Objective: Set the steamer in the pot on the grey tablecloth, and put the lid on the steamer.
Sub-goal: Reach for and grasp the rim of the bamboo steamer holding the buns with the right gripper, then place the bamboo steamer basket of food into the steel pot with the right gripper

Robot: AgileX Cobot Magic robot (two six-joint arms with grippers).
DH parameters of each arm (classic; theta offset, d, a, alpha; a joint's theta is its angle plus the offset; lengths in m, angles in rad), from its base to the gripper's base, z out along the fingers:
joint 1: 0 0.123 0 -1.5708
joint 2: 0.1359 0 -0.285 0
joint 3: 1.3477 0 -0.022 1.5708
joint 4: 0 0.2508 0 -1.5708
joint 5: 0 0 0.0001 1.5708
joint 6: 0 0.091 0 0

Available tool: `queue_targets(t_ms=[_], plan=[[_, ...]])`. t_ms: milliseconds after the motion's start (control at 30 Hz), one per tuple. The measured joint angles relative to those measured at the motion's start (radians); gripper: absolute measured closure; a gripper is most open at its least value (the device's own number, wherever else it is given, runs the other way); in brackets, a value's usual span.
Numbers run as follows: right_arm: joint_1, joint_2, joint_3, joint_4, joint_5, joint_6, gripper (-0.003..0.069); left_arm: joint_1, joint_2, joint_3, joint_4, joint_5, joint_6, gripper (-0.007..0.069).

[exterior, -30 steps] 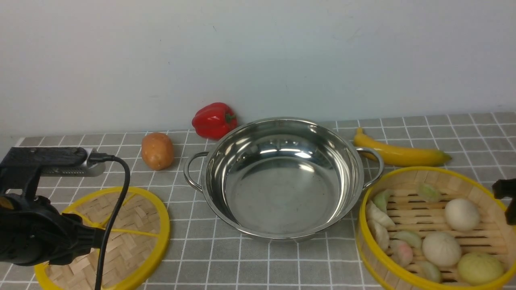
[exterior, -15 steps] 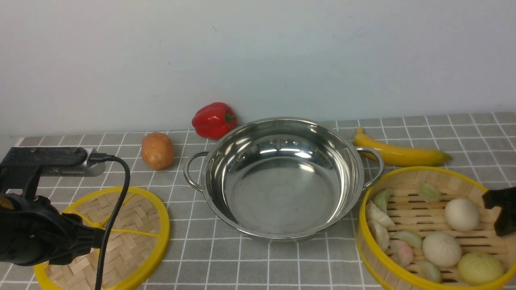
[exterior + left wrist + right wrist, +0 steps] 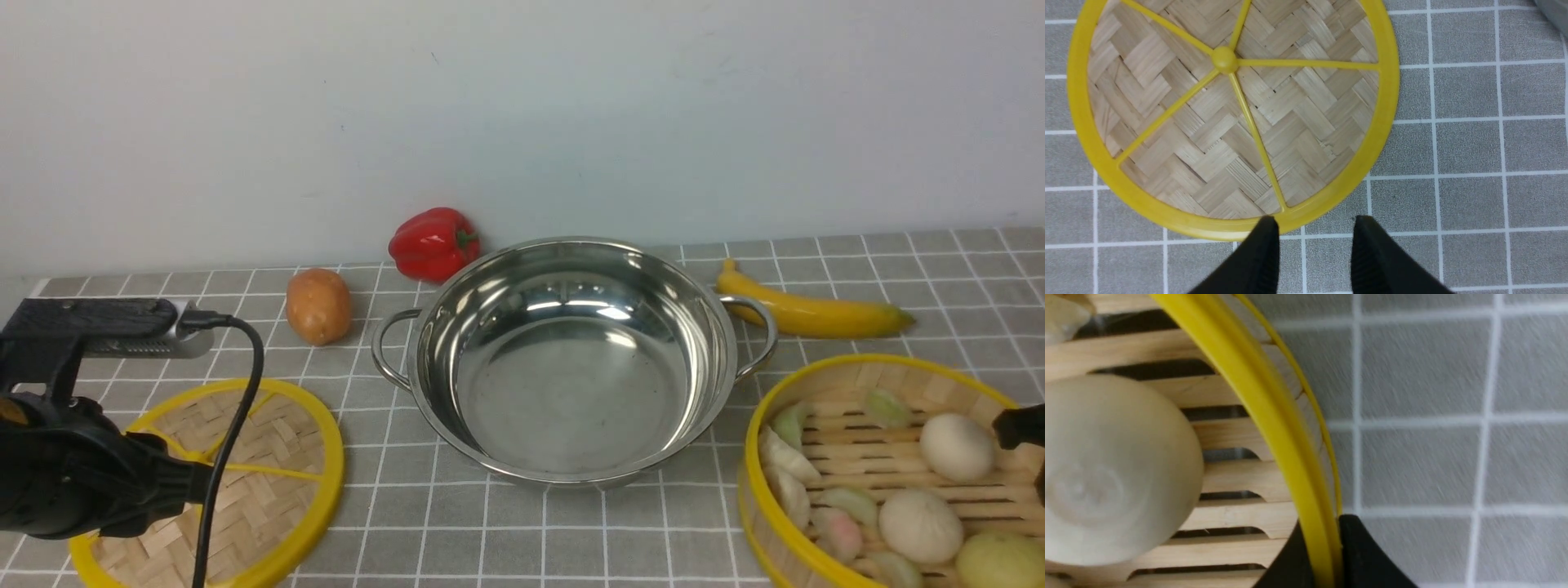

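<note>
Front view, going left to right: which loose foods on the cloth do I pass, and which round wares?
Foods: potato → red pepper → banana. Wares: lid → pot → steamer.

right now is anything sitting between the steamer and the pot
Nothing visible. Only bare grey tablecloth lies between the steamer and the pot, whose bowl is empty. The right gripper pinches the steamer's rim.

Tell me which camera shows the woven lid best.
The left wrist view: it looks straight down on the lid, showing nearly the whole disc, hub and spokes, one edge cut by the frame. The front view shows the lid obliquely, partly behind the left arm. The right wrist view does not show it.
</note>
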Motion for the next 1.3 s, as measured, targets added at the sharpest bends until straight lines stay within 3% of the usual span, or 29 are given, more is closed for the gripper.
queue_targets(t_ms=[233,600,933,1100,1300], plan=[[-0.002,-0.113,0.0,-0.049,0.107,0.033,0.0595,0.0,0.0,0.0,0.0,0.0,0.0,0.0382],[0.047,-0.205,-0.13,0.126,0.238,-0.005,0.0595,0.0,0.0,0.0,0.0,0.0,0.0,0.0382],[0.394,0.073,-0.663,0.093,0.295,0.154,0.0596,0.0,0.0,0.0,0.0,0.0,0.001,0.0382],[0.485,0.306,-0.919,0.081,0.294,0.186,0.0596,0.0,0.0,0.0,0.0,0.0,0.001,0.0382],[0.519,0.447,-1.031,0.096,0.293,0.202,0.0596,0.0,0.0,0.0,0.0,0.0,0.001,0.0382]])
